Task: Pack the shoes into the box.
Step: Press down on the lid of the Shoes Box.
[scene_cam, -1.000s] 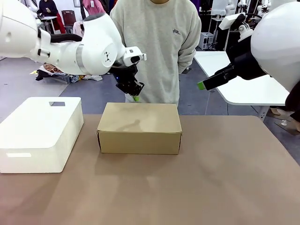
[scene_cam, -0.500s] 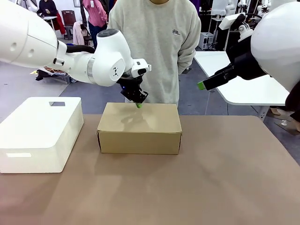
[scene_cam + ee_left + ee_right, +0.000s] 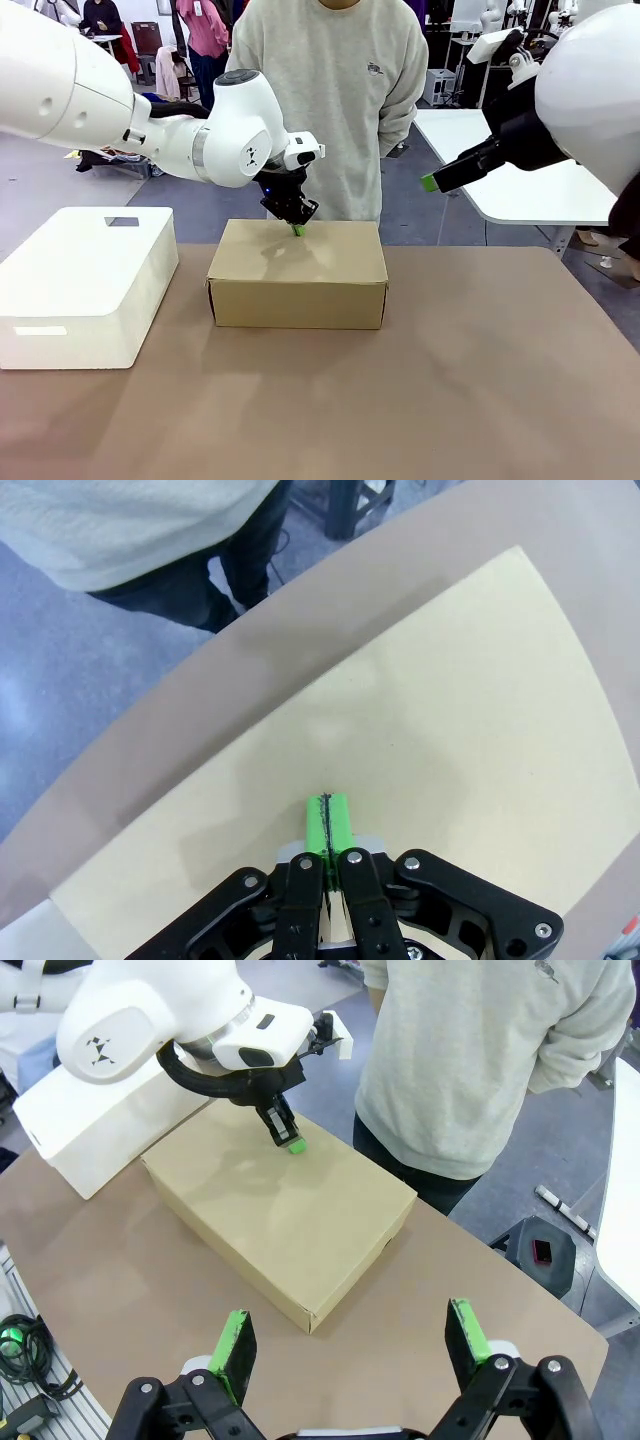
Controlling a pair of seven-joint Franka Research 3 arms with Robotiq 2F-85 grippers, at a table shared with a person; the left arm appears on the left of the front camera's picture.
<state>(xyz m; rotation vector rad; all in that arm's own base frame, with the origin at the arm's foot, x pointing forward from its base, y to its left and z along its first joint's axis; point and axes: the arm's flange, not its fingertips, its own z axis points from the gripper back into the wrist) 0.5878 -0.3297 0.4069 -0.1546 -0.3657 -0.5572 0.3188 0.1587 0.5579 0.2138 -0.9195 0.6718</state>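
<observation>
My left gripper (image 3: 297, 230), jaws clenched on nothing, pokes down at the closed box (image 3: 298, 272) lid near the table's (image 3: 480, 380) far edge; right gripper (image 3: 350, 1350) hangs released.

You have one tan cardboard box (image 3: 298, 272) on the tabletop (image 3: 450, 380), lid down, directly under the left pincer (image 3: 297, 230). One white plastic box (image 3: 85, 285) sits off to that pincer's side. You have two pincers, the right pincer (image 3: 350, 1355) raised well apart from both boxes. One person (image 3: 335, 90) stands just beyond the left pincer.
</observation>
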